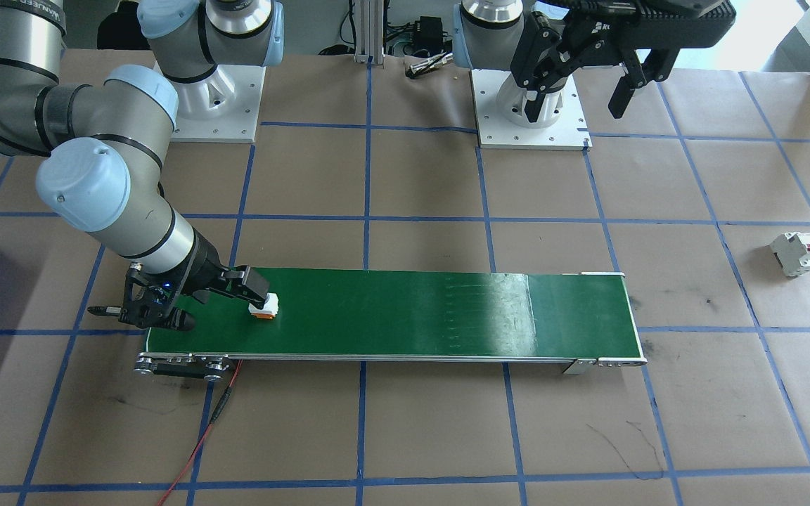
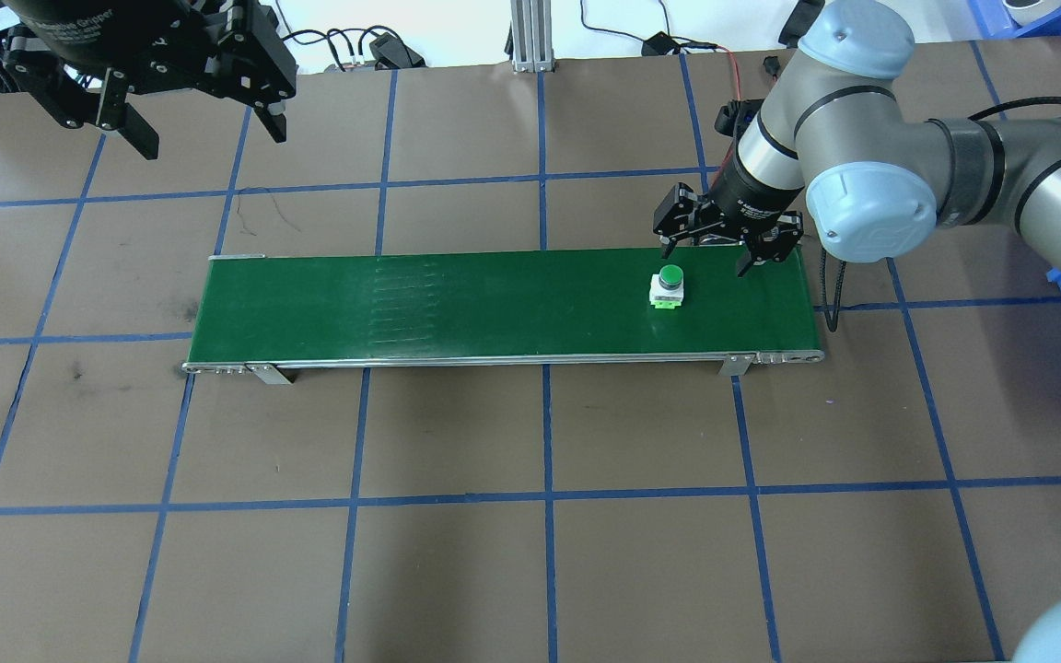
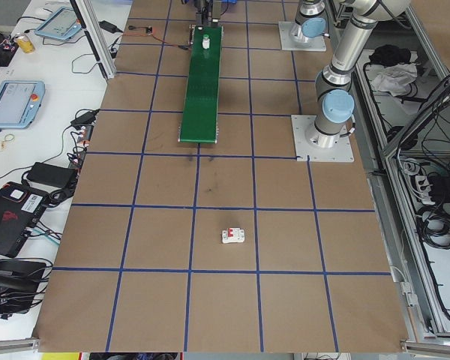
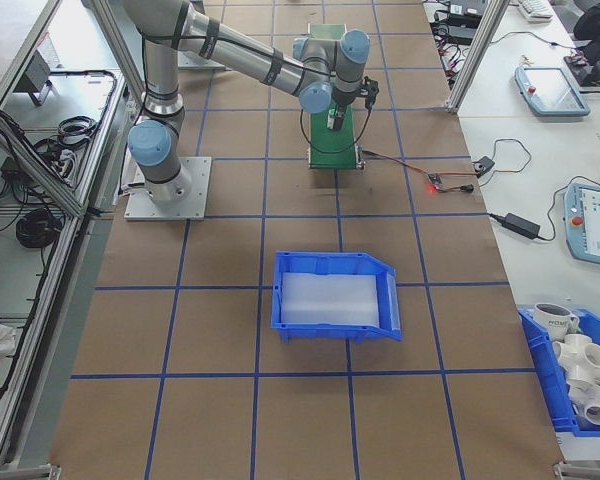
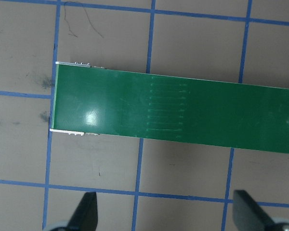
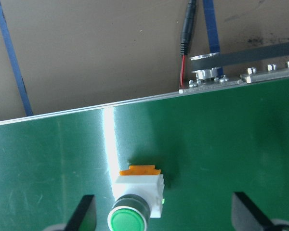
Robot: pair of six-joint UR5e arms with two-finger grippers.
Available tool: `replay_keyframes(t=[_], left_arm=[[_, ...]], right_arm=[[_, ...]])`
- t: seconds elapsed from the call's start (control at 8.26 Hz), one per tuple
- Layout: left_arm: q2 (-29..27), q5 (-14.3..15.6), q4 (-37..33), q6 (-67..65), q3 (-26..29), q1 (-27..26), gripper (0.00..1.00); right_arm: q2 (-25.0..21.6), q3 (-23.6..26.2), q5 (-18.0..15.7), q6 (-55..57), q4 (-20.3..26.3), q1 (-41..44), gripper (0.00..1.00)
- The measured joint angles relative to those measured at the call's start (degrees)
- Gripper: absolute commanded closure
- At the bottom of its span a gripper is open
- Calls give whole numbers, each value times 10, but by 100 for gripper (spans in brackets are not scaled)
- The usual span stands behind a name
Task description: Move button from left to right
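Observation:
The button [image 2: 669, 287], green cap on a white body with an orange base, stands upright on the green conveyor belt [image 2: 457, 308] near its right end. My right gripper [image 2: 705, 256] hangs open just over it. In the right wrist view the button [image 6: 134, 202] sits between the two fingers, closer to the left finger [image 6: 84, 214], and I see no contact. From the front, one finger [image 1: 254, 283] reaches over the button [image 1: 264, 306]. My left gripper [image 2: 208, 133] is open and empty, held high near its base; its wrist view looks down on the belt's bare left end [image 5: 111, 106].
A white circuit breaker with red levers [image 1: 795, 253] lies on the brown paper off the belt's left end. A blue bin [image 4: 335, 293] stands beyond the belt's right end. A red wire [image 1: 201, 436] trails from the belt's motor end across the table.

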Motion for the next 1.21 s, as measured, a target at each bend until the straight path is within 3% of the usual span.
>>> replay_keyframes(t=[0.24,0.61,0.73,0.97,1.21], left_arm=[[1,0,0,-1,0,0,0],[-2,-1,-4,0,-2,-2,0],[-2,0,-3,0,-2,-2,0],[-1,0,-2,-1,-3,-3,0],[-1,-1,-2,-2,-4,-3,0]], right_arm=[[3,6,-5,-4,0,0,27],[9,18,-74,-49,2,0,43],[9,21,-82,-59,2,0,54],[8,20,-90,-70,2,0,62],[0,5,-95,-109,-3,-5,62]])
